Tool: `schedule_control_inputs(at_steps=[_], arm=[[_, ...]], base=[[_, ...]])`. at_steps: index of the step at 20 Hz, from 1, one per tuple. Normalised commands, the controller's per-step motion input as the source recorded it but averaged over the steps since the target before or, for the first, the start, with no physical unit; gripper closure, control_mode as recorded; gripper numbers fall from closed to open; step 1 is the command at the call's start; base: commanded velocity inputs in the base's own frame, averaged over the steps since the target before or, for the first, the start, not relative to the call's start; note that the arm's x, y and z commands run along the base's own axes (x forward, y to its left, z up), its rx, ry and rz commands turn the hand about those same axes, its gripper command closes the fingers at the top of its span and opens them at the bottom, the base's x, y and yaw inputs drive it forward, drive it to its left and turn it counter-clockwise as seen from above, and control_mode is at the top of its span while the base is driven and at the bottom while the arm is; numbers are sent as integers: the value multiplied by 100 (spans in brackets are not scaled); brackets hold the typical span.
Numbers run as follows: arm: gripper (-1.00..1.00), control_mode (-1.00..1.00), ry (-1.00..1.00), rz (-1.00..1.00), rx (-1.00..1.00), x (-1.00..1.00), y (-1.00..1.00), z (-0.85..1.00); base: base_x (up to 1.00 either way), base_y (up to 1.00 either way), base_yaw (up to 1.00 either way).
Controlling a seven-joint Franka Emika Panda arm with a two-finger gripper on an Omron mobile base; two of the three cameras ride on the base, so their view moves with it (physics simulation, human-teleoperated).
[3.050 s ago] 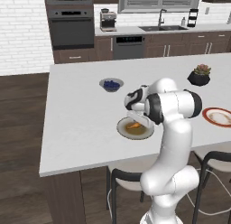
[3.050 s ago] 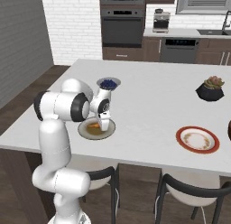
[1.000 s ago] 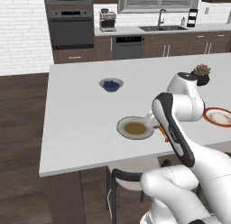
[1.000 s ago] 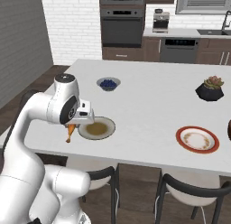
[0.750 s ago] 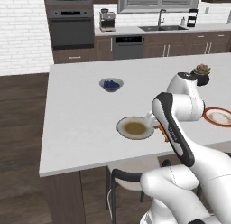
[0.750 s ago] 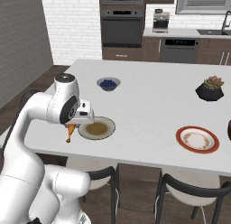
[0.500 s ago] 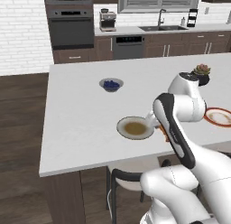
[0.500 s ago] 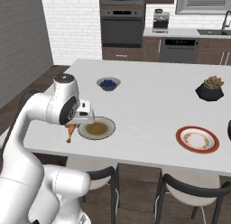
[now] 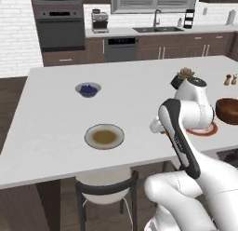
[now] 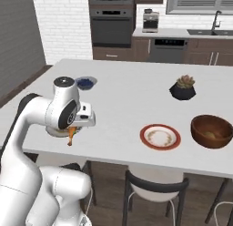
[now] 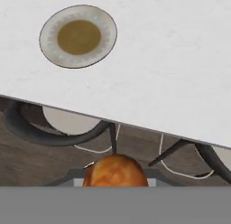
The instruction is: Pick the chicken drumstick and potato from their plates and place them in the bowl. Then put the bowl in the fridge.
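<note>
Fingers are clamped on the chicken drumstick (image 10: 71, 136), which hangs off the near-left edge of the kitchen island (image 10: 136, 90), thin end down. I'd carry it high and level to the right, over the red-rimmed plate (image 10: 159, 136), and let go just above the wooden bowl (image 10: 212, 130). The glossy, tapered drumstick could slip; the bowl is deep and round, so forgiving.
</note>
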Motion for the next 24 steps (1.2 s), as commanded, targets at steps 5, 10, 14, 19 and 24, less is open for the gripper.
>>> schedule_control_inputs(at_steps=[5,10,14,19,24], arm=[[100,100,0,0,0,0,0,0],[100,100,0,0,0,0,0,0],[100,100,0,0,0,0,0,0],[100,100,0,0,0,0,0,0],[100,100,0,0,0,0,0,0]], base=[[-3,-95,0],[-1,-99,0],[0,-95,0],[1,-65,0],[14,-26,0]])
